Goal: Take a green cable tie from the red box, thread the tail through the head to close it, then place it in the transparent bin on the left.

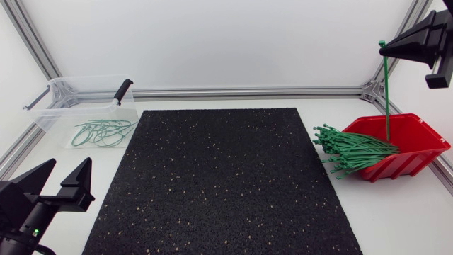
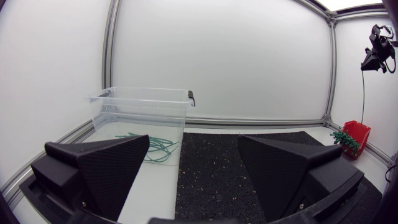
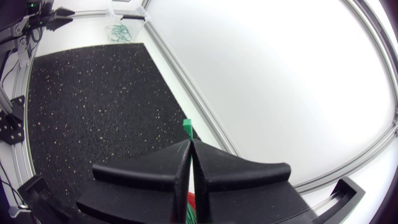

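My right gripper (image 1: 384, 45) is raised high above the red box (image 1: 417, 127) at the table's right, shut on one green cable tie (image 1: 386, 92). The tie hangs straight down, its lower end still among the bundle of green ties (image 1: 354, 150) spilling from the box. In the right wrist view the closed fingers (image 3: 189, 163) pinch the tie, whose head (image 3: 187, 126) sticks out ahead of them. My left gripper (image 1: 55, 185) rests open at the front left, empty; its fingers (image 2: 106, 168) frame the transparent bin (image 2: 146, 102), which holds several closed green ties (image 1: 104, 132).
A black speckled mat (image 1: 223, 180) covers the middle of the table. The transparent bin (image 1: 85, 106) stands at the back left, with a black clip on its rim. An aluminium frame rail (image 1: 248, 92) runs along the back edge.
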You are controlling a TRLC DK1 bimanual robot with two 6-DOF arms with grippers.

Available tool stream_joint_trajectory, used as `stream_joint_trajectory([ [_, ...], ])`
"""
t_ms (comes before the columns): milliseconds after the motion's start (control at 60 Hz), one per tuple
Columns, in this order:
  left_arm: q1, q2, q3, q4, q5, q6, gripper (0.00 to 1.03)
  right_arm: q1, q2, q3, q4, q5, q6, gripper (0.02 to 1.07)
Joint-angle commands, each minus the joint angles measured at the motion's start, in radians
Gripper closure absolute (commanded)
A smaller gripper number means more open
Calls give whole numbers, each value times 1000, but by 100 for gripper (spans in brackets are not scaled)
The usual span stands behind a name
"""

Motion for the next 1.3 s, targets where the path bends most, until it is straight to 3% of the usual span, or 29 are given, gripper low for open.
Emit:
stream_joint_trajectory([
  [0,-6,7,-39,-19,-4,-13,4,9,-29,58,31,-27,132,101],
  [250,-7,7,-41,-19,-4,-13,4,58,-46,121,64,-18,387,101],
  [383,-7,9,-39,-19,-4,-13,4,141,14,224,-111,-12,433,101],
  [783,-19,10,-39,-19,-4,-13,4,431,103,127,-155,71,612,101],
  [1017,-24,10,-39,-27,-4,-12,4,501,189,76,-152,-47,784,101],
  [1200,-45,9,-38,-30,-4,-16,4,509,233,36,-134,-228,869,101],
  [1283,-45,10,-39,-30,-4,-18,4,524,227,13,-88,-262,905,101],
])
